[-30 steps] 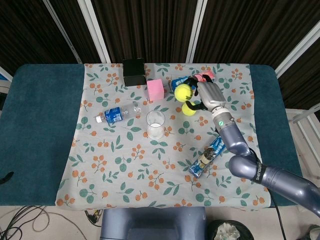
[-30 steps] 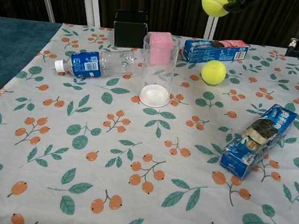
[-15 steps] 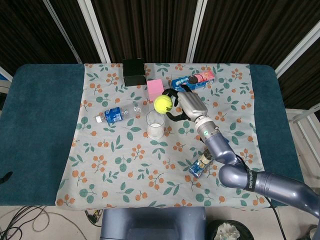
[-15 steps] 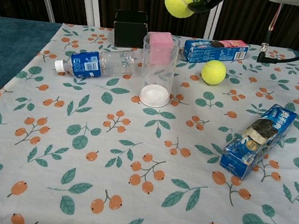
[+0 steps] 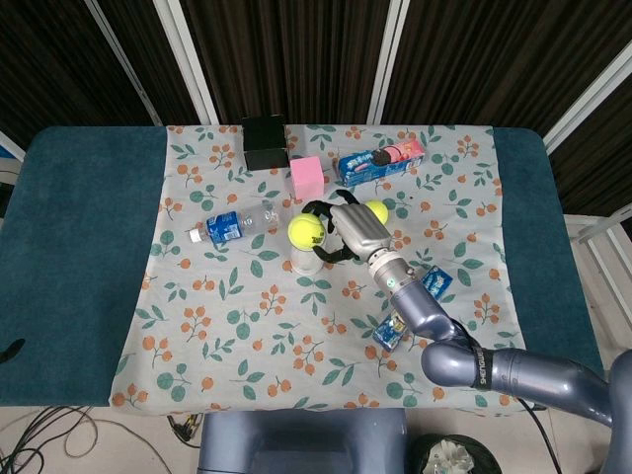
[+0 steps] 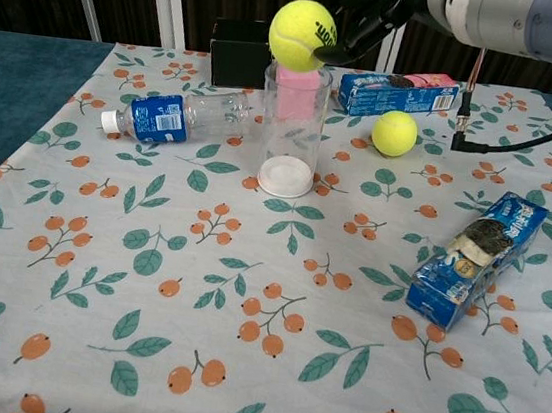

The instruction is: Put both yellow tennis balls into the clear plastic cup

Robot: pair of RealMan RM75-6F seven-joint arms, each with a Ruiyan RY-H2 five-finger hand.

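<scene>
- Teal worktop (image 5: 79, 247) in head view, covered mid-span by a white floral cloth (image 5: 247, 336); dark slatted wall with white posts behind.
- Head view, task items: clear plastic cup (image 5: 305, 263) upright near cloth centre, mostly hidden under the held tennis ball (image 5: 306, 231); ball is yellow-green felt. Second tennis ball (image 5: 377, 210) lies on the cloth just behind the right hand (image 5: 354, 228).
- Head view, hand: right hand's fingers are wrapped round the held ball, directly over the cup mouth. Left hand not visible.
- Chest view, surface: same cloth (image 6: 137, 351) fills the frame, teal worktop (image 6: 9, 83) at left edge.
- Chest view, task items: cup (image 6: 291, 131) transparent, white base, standing empty. Held ball (image 6: 302, 34) sits just above the rim, dark lettering on it.
- Chest view, hand: right hand (image 6: 365, 11) grips that ball from the right side; loose ball (image 6: 394, 133) rests on the cloth right of the cup, apart from it.
</scene>
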